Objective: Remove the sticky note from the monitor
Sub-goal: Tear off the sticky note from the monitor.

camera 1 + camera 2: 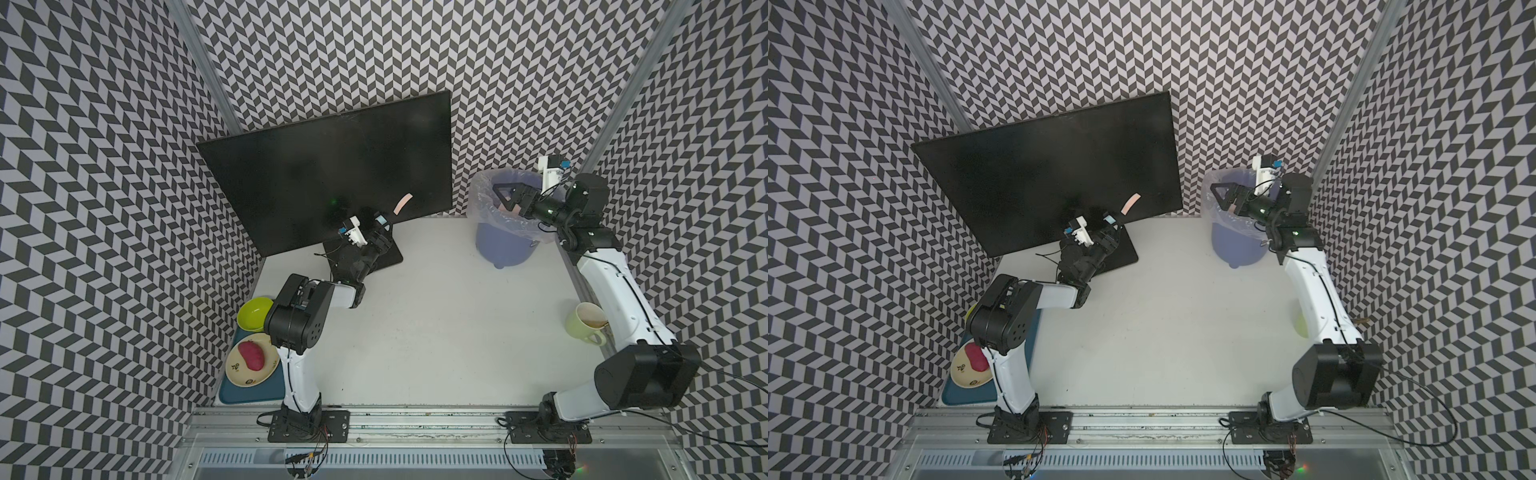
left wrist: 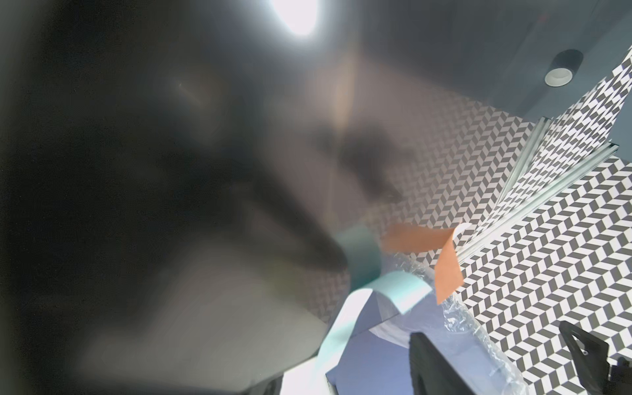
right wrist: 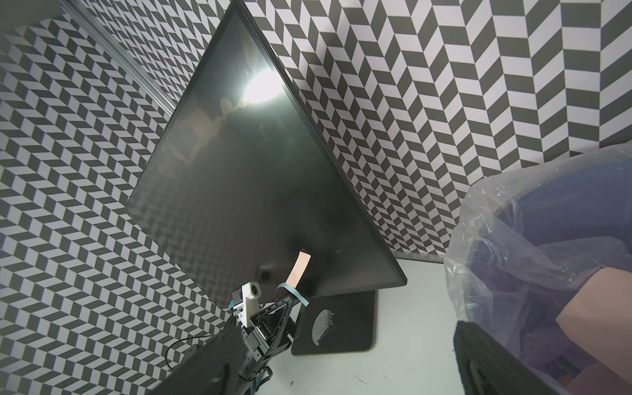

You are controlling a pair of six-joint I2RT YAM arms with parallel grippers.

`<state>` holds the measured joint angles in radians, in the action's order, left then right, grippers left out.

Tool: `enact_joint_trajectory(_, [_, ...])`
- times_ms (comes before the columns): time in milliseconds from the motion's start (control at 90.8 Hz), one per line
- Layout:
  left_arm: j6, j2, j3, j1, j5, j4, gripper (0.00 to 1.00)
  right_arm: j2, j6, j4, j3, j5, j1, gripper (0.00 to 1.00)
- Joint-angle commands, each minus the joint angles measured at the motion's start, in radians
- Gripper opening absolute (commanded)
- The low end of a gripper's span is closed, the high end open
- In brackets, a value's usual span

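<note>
The black monitor [image 1: 324, 174] stands tilted at the back left on its base plate [image 1: 392, 257]. An orange-pink sticky note [image 1: 403, 204] curls off the screen near its lower right corner, also seen in the other top view as the note [image 1: 1130, 204] and from the right wrist as the note [image 3: 300, 270]. My left gripper [image 1: 384, 225] sits just below the note's free end, jaws partly apart, a pale blue sticky strip [image 2: 393, 290] peeling off the monitor's lower edge between them. The note [image 2: 444, 270] hangs just beyond the fingertips. My right gripper [image 1: 500, 197] hovers wide open over the bin.
A purple bin [image 1: 503, 249] lined with clear plastic stands at the back right. A green mug [image 1: 584, 324] sits by the right arm. At the left edge, a teal tray [image 1: 232, 395] carries a plate [image 1: 266, 374] with a red item, next to a yellow-green bowl [image 1: 253, 311].
</note>
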<state>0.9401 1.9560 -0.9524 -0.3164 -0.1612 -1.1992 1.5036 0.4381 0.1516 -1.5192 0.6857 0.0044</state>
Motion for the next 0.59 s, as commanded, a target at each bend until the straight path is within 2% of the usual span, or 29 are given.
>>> enact_joint_trajectory(0, [0.003, 0.034, -0.041, 0.0, 0.001, 0.004, 0.59, -0.028, 0.007, -0.066, 0.008, 0.019, 0.006, 0.99])
enact_joint_trajectory(253, [0.005, 0.041, -0.051, -0.001, -0.014, 0.012, 0.38, -0.023, 0.019, -0.085, 0.019, 0.031, 0.006, 0.99])
enact_joint_trajectory(584, [0.002, 0.013, -0.044, 0.0, -0.017, 0.013, 0.02, -0.003, 0.026, -0.1, 0.017, 0.042, 0.006, 0.99])
